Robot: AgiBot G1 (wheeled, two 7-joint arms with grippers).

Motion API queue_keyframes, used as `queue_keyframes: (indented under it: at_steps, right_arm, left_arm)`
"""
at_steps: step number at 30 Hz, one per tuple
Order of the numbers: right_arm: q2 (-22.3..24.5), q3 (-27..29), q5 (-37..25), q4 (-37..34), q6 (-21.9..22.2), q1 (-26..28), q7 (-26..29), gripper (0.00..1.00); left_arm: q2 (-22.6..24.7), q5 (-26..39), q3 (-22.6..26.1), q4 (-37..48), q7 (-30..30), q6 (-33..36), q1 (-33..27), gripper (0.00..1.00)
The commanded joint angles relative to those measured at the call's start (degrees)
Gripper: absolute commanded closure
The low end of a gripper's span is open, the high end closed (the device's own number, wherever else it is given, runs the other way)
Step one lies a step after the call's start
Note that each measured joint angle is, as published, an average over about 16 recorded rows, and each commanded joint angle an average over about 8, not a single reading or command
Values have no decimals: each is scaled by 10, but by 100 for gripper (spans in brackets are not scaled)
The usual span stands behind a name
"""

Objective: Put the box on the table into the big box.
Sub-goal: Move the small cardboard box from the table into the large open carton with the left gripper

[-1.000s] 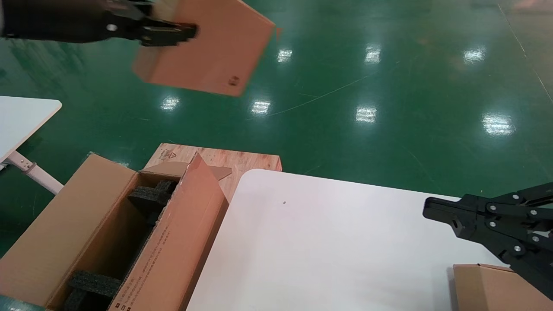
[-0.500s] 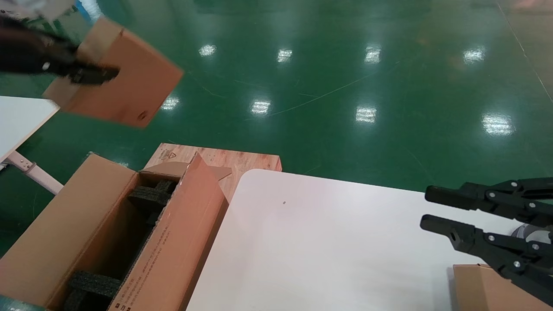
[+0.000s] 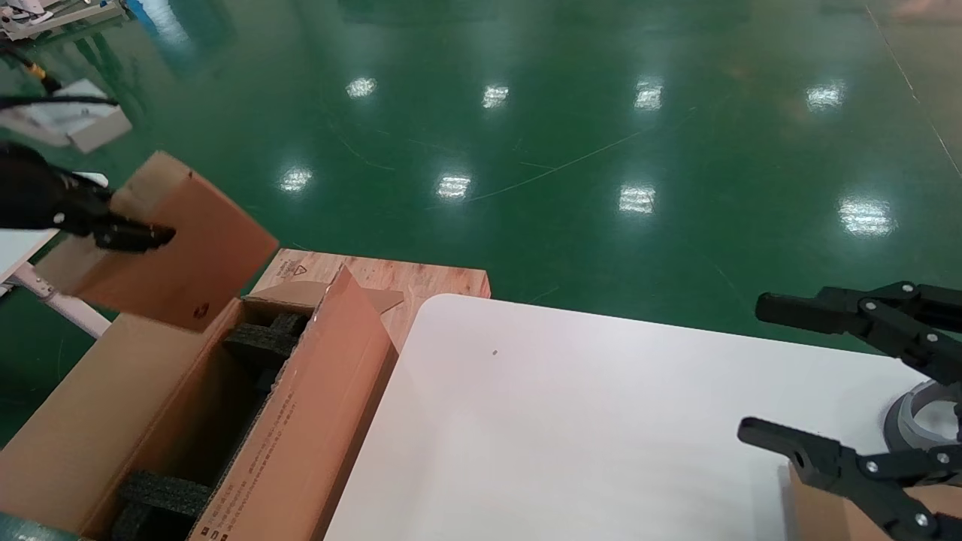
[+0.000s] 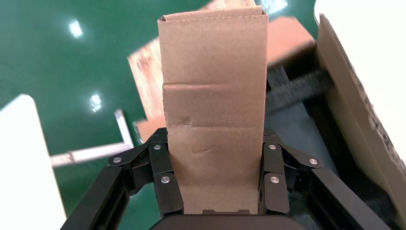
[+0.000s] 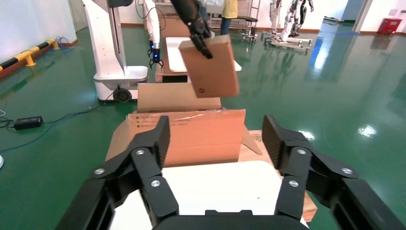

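Note:
My left gripper (image 3: 143,237) is shut on the small brown box (image 3: 188,255) and holds it tilted in the air, just above the far left end of the big box (image 3: 301,421). The big box is open, with black foam blocks (image 3: 259,338) inside. In the left wrist view the box (image 4: 215,86) stands between the fingers (image 4: 165,177), with the big box (image 4: 354,120) below. My right gripper (image 3: 751,368) is partly open and empty over the right side of the white table (image 3: 564,421). The right wrist view shows its gripper (image 5: 215,132), the held box (image 5: 210,67) and the big box (image 5: 191,134).
A second small brown box (image 3: 827,518) lies at the table's near right corner under my right gripper. A grey ring (image 3: 921,413) sits beside it. A reddish wooden board (image 3: 406,278) lies beyond the big box. Another white table (image 3: 15,244) is at far left.
My left gripper has carried the box left and down, from high over the floor to just above the big box's far end. My right gripper has opened partway.

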Motion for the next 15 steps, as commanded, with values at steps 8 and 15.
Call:
queue_keyframes:
  at_steps: [8, 15]
  right_arm:
    - [0, 0, 0, 0, 0, 0, 0, 0]
    - [0, 0, 0, 0, 0, 0, 0, 0]
  left_arm:
    - [21, -16, 105, 45, -36, 70, -36, 100]
    - [63, -63, 180, 122, -70, 130, -60, 100]
